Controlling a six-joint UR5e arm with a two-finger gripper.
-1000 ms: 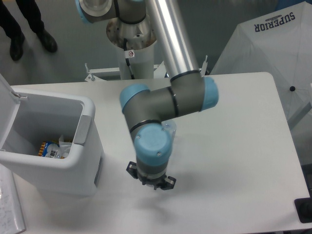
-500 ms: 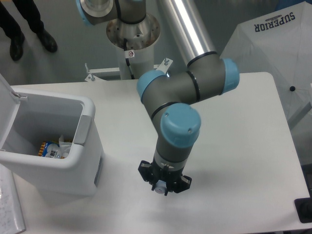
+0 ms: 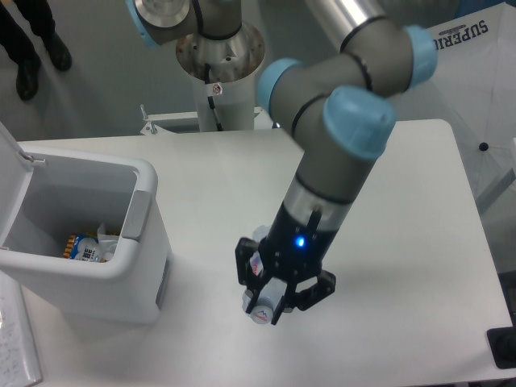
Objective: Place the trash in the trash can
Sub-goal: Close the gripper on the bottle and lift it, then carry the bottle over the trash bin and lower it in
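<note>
Black gripper (image 3: pixel 270 300) well above the table (image 3: pixel 419 242), fingers set around the bottle (image 3: pixel 260 310), white cap end poking out below, a scrap of red label just visible between the jaws. Appears clamped on the bottle, though contact on the far side hidden. Blue status light lit on the wrist above.

Judged step: lifting the bottle for the carry to the bin (image 3: pixel 89 242), well to the left, lid (image 3: pixel 12 173) swung open, wrapper-like litter (image 3: pixel 89 244) already at the bottom. Best done by lifting straight up first, clearing the bin's near rim, then travelling left and releasing only once fully over the opening; crushed plastic likely slippery and springy, so a firm squeeze near the middle advisable.

Against half a second ago: arm swung right and forward, wrist tilted, gripper higher and still about the bottle, which was barely showing beneath it then. Bin and contents unchanged.
</note>
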